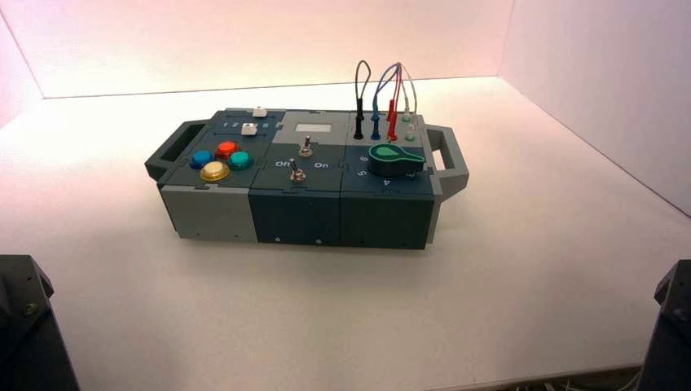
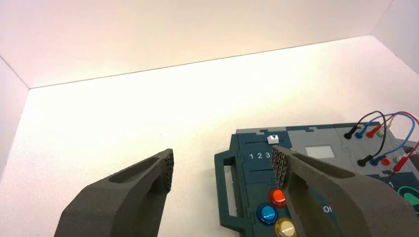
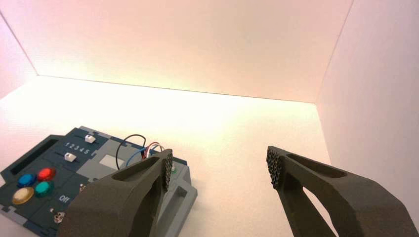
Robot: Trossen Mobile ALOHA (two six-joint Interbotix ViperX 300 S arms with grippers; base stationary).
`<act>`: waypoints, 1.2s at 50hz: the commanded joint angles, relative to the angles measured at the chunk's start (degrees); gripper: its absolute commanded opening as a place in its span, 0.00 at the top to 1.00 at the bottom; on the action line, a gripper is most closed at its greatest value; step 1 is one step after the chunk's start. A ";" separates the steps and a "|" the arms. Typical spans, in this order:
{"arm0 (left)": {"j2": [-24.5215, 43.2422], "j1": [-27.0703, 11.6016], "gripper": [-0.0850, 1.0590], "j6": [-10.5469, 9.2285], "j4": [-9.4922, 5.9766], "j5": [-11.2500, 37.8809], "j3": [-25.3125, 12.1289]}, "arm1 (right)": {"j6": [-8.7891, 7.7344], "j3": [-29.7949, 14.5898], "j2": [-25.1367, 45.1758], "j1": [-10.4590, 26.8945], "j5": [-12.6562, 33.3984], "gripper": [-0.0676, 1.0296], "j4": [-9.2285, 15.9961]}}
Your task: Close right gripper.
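Two pincers, both spread wide with nothing between them. The right pincer (image 3: 220, 168) hangs over the white table (image 1: 505, 269) off the box's wire end; its grey fingers (image 3: 274, 165) carry a waffle-textured pad, and their bases are cut off. The left pincer (image 2: 222, 165) sits above the handle end. The box (image 1: 305, 191) is blocky plastic, near the table's middle, with domed buttons (image 1: 222, 159) and a teardrop green knob (image 1: 393, 159).

Dark blue-grey box (image 1: 301, 199) carries 4 buttons (blue, red, teal, yellow) and a green knob (image 1: 395, 160).
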 commanded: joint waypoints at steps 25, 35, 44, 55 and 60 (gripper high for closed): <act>1.32 0.18 0.03 0.18 0.00 -0.18 -2.02 | 0.18 -2.02 0.70 -0.26 -0.26 0.03 0.09; 2.20 0.18 0.03 0.18 0.00 -0.18 -2.11 | 0.18 -1.93 0.70 -0.26 -0.26 0.03 0.00; 2.72 0.18 0.03 0.18 -0.09 -0.26 -2.11 | 0.18 -1.85 0.62 -0.26 -0.70 0.09 -0.09; 2.72 0.26 0.03 0.18 -0.09 -0.18 -2.11 | 0.09 -2.11 0.62 -0.26 -0.53 0.21 -0.26; 2.90 0.18 0.03 0.18 -0.18 -0.18 -2.11 | -1.41 -3.16 -0.62 -0.18 1.85 0.95 -1.32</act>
